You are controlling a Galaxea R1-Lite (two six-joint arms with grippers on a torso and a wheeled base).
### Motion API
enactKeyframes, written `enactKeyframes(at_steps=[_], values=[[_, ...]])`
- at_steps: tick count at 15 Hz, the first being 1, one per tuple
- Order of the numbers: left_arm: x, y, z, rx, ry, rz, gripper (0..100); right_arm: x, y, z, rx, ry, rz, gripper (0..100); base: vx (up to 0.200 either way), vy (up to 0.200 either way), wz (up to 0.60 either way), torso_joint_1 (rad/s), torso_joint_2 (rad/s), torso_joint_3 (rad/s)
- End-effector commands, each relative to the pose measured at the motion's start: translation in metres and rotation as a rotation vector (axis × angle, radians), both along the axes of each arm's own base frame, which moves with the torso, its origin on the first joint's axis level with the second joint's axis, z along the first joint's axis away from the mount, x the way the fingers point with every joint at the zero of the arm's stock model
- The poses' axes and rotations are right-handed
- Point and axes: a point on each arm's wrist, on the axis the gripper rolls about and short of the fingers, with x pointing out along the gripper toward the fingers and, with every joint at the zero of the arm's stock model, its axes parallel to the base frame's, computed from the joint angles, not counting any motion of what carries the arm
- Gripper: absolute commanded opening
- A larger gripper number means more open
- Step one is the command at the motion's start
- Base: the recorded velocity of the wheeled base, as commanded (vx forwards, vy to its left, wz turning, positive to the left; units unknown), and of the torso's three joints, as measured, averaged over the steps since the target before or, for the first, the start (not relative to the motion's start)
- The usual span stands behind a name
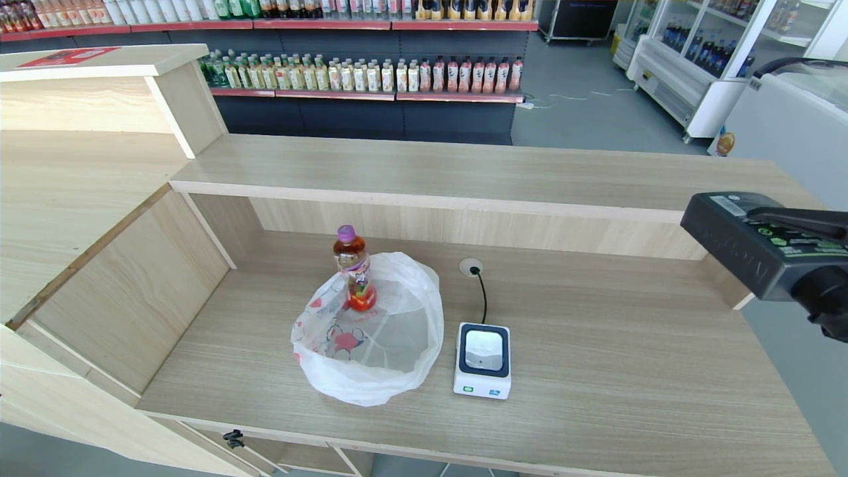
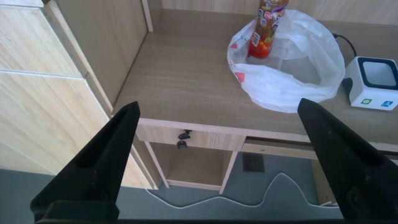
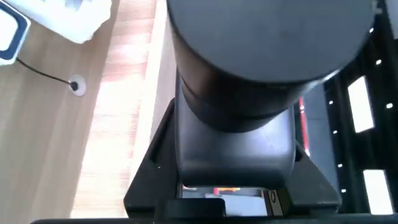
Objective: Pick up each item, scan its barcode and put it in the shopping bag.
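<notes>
Left gripper (image 2: pixel 219 106): fingers spread wide, holding nothing, touching nothing; off counter's (image 1: pixel 596 371) near edge, well left of scanner (image 1: pixel 482 360). Right arm (image 1: pixel 762 245): raised, well right of scanner; gripper holding a black handheld device. Bottle (image 1: pixel 351 265) upright inside bag (image 1: pixel 371 387), bag just left of scanner.

A shop: shelves of bottled drinks (image 1: pixel 371 76) and glass-door fridges (image 1: pixel 695 46) behind a wooden checkout counter (image 1: pixel 596 371) with a barcode scanner (image 1: pixel 483 360).

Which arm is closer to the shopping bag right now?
Left, probably. The left gripper hangs open off the near edge of the counter, the shopping bag just ahead of it. The right arm is raised at the counter's right end.
</notes>
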Motion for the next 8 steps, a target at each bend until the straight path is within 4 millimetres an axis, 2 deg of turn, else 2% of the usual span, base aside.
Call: enactKeyframes(at_steps=[1,4,6,8], values=[[0.000,0.000,0.000,0.000,0.001,0.000,100,-0.035,0.012,0.024,-0.088,-0.269,0.028,0,0.000,0.000,0.00,0.000,0.00,0.000],[0.000,0.000,0.000,0.000,0.001,0.000,100,-0.065,0.020,0.039,-0.215,-0.628,0.025,0,0.000,0.000,0.00,0.000,0.00,0.000],[0.000,0.000,0.000,0.000,0.000,0.000,100,-0.078,0.025,0.041,-0.258,-0.751,0.046,0,0.000,0.000,0.00,0.000,0.00,0.000],[0.000,0.000,0.000,0.000,0.000,0.000,100,-0.079,0.028,0.041,-0.293,-0.833,0.049,0,0.000,0.000,0.00,0.000,0.00,0.000]])
